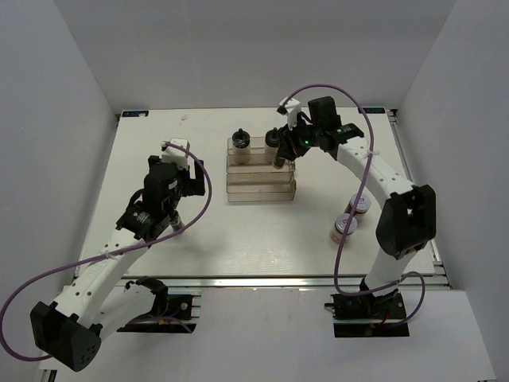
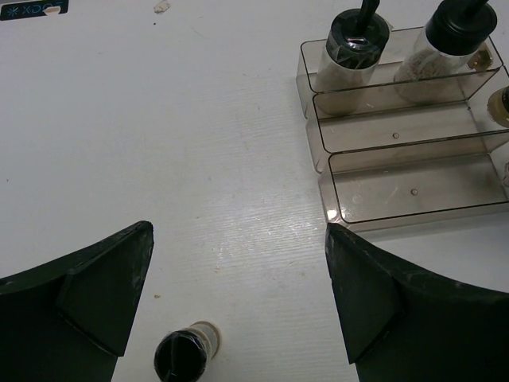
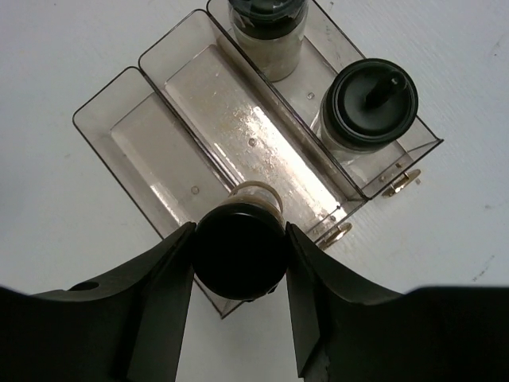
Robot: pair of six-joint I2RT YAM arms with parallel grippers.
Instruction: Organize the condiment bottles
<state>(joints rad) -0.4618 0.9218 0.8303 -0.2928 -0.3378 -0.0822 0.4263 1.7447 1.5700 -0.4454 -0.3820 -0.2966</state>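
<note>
A dark jar with a black cap [image 3: 240,251] is clamped between the fingers of my right gripper [image 3: 240,231]. It hangs over the right end of the clear stepped rack [image 3: 151,135], at its middle step. Two pale bottles with black knob tops [image 3: 374,102] [image 3: 266,16] stand on the rack's top step. From above, my right gripper [image 1: 282,159] is at the rack's [image 1: 261,191] right side. My left gripper [image 2: 238,231] is wide open above bare table, a small black-capped jar [image 2: 181,356] standing just behind its fingers. Two lidded jars [image 1: 359,207] [image 1: 344,227] stand at the right.
The rack's bottom step [image 2: 413,191] holds nothing. The right arm [image 1: 382,179] arches over the two jars at the right. White walls close in the table [image 1: 254,239] on three sides. A blue label [image 2: 32,9] sits at the far left edge.
</note>
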